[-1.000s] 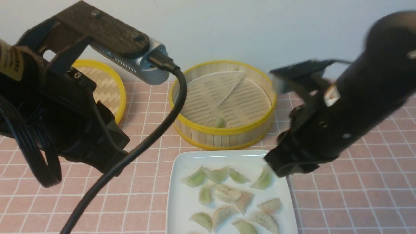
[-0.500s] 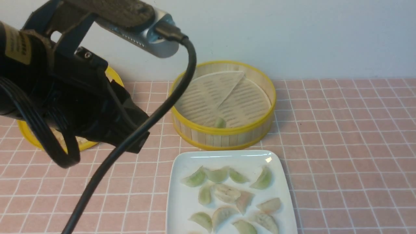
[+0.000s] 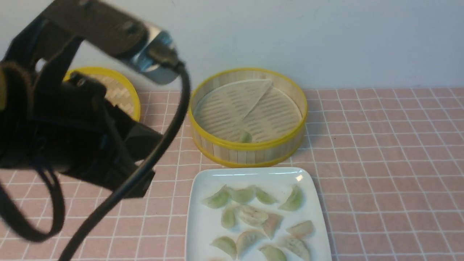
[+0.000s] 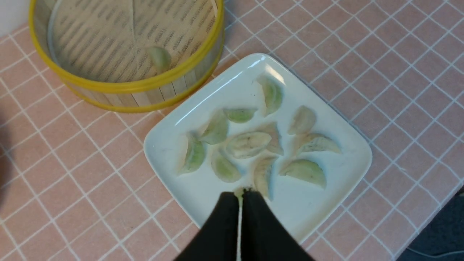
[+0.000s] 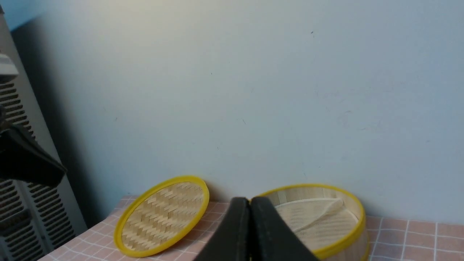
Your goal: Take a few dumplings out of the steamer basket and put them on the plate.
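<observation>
One pale green dumpling lies alone in the steamer basket, on the slatted liner close against the near wall. Its long axis runs roughly front to back, one end toward the plate and the other toward the basket's middle. About a dozen more dumplings rest on that white plate, which sits on the pink checked tablecloth just in front of the basket. They point every way. The green ones in the far row lie mostly crosswise, except the rightmost, which slants toward the plate's far right corner. The whitish and pinkish ones nearer the front are angled across one another, several of them touching.

The left gripper has its fingers pressed together and grips no dumpling; a thin pale seam and a small pale fleck show at the tip. In the left wrist view the tip appears over the plate's near side, just beside a whitish dumpling whose long axis runs toward it. The basket's dumpling is well apart from it. The left arm, blurred, fills the front view's left side, beside the plate.

The right gripper also has its fingers closed against each other, empty. It faces the wall, with the woven lid and the basket beyond its tip, well apart from the dumplings.
</observation>
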Motion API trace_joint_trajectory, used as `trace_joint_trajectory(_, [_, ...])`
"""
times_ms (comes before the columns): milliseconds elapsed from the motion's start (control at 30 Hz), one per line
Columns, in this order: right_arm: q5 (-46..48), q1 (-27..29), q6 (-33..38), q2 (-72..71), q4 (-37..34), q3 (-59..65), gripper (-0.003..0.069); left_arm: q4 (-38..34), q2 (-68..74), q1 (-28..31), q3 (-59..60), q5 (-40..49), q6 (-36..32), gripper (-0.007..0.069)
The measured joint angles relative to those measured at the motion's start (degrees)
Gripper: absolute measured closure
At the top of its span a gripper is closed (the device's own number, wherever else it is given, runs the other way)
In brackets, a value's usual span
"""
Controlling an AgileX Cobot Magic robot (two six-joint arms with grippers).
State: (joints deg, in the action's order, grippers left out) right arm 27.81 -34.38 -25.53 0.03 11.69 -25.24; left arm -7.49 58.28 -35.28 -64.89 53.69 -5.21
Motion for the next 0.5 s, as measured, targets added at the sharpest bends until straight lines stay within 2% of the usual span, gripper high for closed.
trace_joint_trajectory(267, [0.0, 0.0, -0.19, 0.0, 0.06, 0.0, 0.0673, -0.87, -17.5, 0.0, 16.18, -18.51, 0.47, 0.0631])
trace_joint_trajectory(500, [0.0, 0.0, -0.19, 0.0, 0.13, 0.0, 0.0673, -1.14, -24.92, 0.0, 18.46, -20.77, 0.73, 0.0631])
